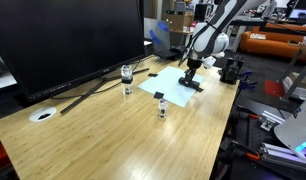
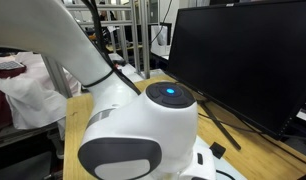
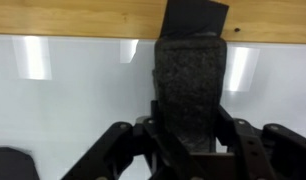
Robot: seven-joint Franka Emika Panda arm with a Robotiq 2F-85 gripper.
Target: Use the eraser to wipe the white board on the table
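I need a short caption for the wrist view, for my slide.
Wrist view: the pincer grips the eraser over the white board, with the wooden table visible beyond it.

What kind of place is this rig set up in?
Probably a robotics lab or workshop: a large dark monitor stands on the wood table, with metal racks in the background and an orange sofa off the table's far end.

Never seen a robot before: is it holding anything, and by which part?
Yes. Its fingers clamp the black eraser by its two long sides over the white board.
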